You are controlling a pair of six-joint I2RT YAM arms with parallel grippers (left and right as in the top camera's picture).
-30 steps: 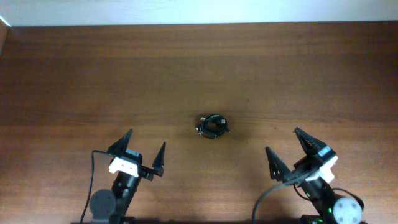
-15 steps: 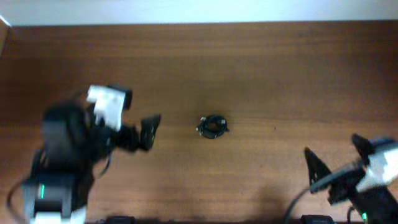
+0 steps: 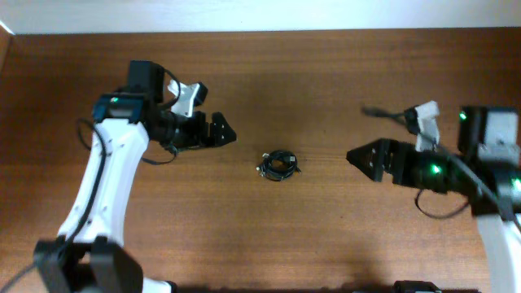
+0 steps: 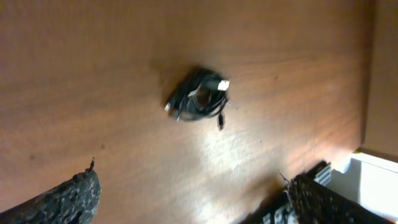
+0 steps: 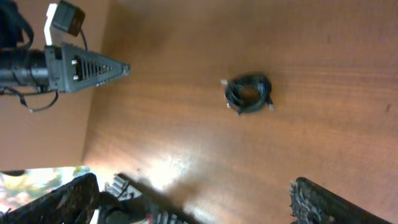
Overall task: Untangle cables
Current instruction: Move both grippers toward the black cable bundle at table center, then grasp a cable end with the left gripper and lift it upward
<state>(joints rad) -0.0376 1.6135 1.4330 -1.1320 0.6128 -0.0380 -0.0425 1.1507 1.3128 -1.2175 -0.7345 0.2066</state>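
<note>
Fingers of the left gripper stand spread wide, one at each lower corner of its wrist view, with only bare wood in the gap. Straight ahead of that gap, well clear of both tips, lie the cables, wound into one small dark knot with a pale plug end showing on its edge. Across from it, the right gripper is spread just as wide and grips nothing. The same knot lies out in front of its jaws, a little toward one finger's side. Past the knot, the other arm's tip points back toward it. Seen from above, the knot rests on the table between the two sets of jaws, touched by neither and somewhat nearer the left tips. Farther beyond both jaws, the brown tabletop runs up to a pale wall.
</note>
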